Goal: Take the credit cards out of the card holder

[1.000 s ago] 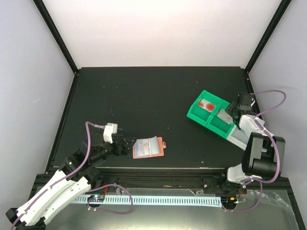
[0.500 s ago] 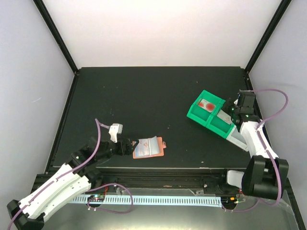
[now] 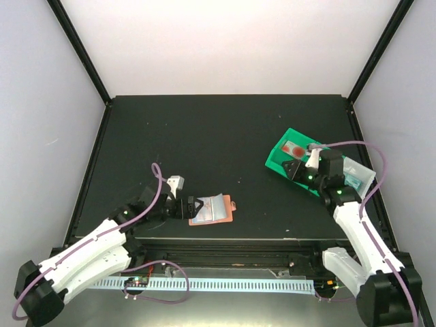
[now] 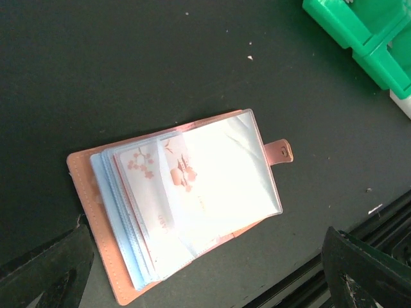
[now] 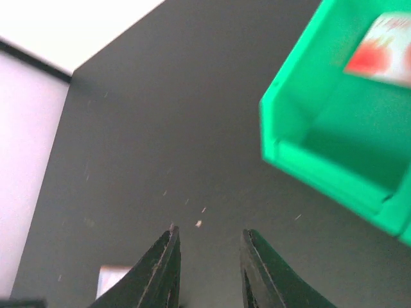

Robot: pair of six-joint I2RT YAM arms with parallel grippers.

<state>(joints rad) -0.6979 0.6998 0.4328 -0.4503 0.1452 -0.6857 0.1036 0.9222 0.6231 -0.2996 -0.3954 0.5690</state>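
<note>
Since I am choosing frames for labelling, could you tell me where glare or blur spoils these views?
Left wrist: glare whitens the clear sleeve of the card holder, hiding most print. Right wrist: the green bin and the red card inside are blurred. Top external: evenly lit and sharp.

Bench: black, matte, dust-specked.
Green bins: joined pair, at three o'clock on the bench.
Clear bin: just beside them, four o'clock side.
</note>
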